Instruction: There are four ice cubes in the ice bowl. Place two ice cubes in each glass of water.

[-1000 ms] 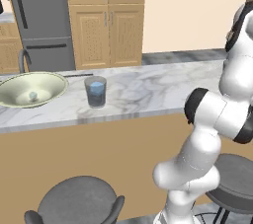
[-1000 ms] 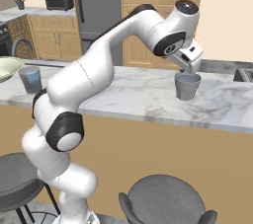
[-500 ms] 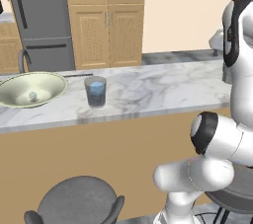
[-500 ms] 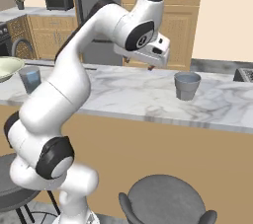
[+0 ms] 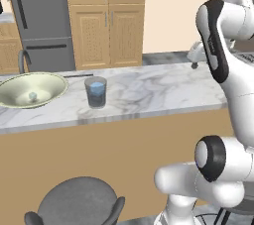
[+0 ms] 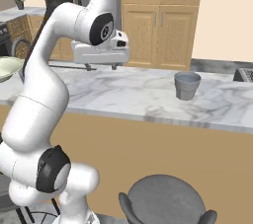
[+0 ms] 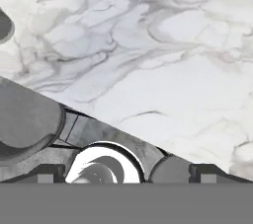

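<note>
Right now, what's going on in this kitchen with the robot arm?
The white arm is heading back from the right-hand glass toward the ice bowl. Its pincer hangs open and empty above the marble counter, between the right-hand glass and the left-hand glass beside the bowl. One ice cube is visible in the bowl.
</note>
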